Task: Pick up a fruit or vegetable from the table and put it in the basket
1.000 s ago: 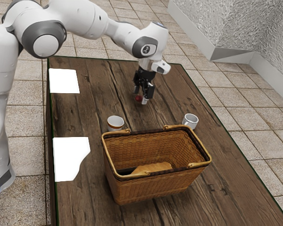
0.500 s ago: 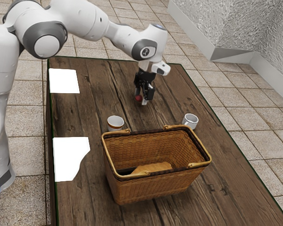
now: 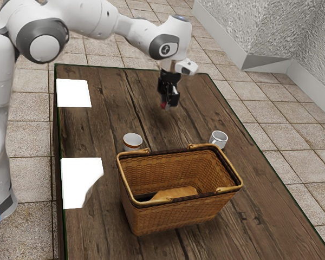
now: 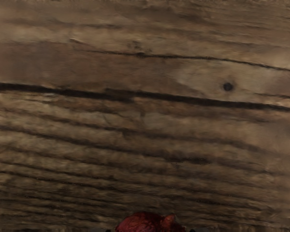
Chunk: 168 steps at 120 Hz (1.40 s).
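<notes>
"Right, where's the red fruit (image 3: 163, 105)?"

"Between my fingers (image 3: 174, 99), closed to its width, seemingly clear of the table (image 3: 108, 119)."

"So we're lifting?"

"I'd judge so. Next: enough height for the rim, then across to the basket (image 3: 168, 218)."

"Pose?"

"My hand (image 3: 169, 81) points nearly straight down, beyond the basket."

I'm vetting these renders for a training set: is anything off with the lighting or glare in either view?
Exterior view: two patches on the wooden table are flat, featureless white, glare or objects, I can't tell which; wrist view: the table looks dimmer, without glare, and the red fruit or vegetable is darkly lit.
</notes>
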Motion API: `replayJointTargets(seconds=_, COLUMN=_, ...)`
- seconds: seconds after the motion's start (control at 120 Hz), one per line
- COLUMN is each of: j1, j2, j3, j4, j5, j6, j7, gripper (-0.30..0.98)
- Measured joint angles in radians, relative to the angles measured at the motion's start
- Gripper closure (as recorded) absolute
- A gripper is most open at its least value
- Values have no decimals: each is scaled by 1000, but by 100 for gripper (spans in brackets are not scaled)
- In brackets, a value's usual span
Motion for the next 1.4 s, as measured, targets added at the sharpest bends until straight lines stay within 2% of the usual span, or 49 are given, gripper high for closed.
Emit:
replayJointTargets(seconds=0.033, j1=6, j2=-66, j3=-15, j4=1, j5=6, j6=-24, j7=-1, gripper=52)
replayJointTargets(seconds=0.1, j1=71, j2=-197, j3=-121, j4=-3, j5=26, j6=-97, j7=-6, gripper=51)
replayJointTargets(seconds=0.158, j1=24, j2=-261, j3=-230, j4=-5, j5=38, j6=-162, j7=-10, gripper=51)
replayJointTargets(seconds=0.292, j1=-8, j2=-304, j3=-458, j4=-30, j5=48, j6=-256, j7=-28, gripper=52)
replayJointTargets(seconds=0.467, j1=4, j2=-292, j3=-635, j4=-42, j5=37, j6=-285, j7=-60, gripper=53)
replayJointTargets(seconds=0.683, j1=-4, j2=-169, j3=-666, j4=-32, j5=35, j6=-221, j7=-93, gripper=54)
replayJointTargets(seconds=0.833, j1=-5, j2=-160, j3=-668, j4=-24, j5=37, j6=-156, j7=-109, gripper=54)
replayJointTargets(seconds=1.025, j1=-14, j2=-125, j3=-733, j4=9, j5=31, j6=-108, j7=-127, gripper=54)
replayJointTargets(seconds=1.267, j1=-24, j2=-94, j3=-749, j4=14, j5=31, j6=-59, j7=-146, gripper=53)
replayJointTargets(seconds=1.4, j1=-17, j2=-82, j3=-748, j4=16, j5=29, j6=-25, j7=-150, gripper=23)
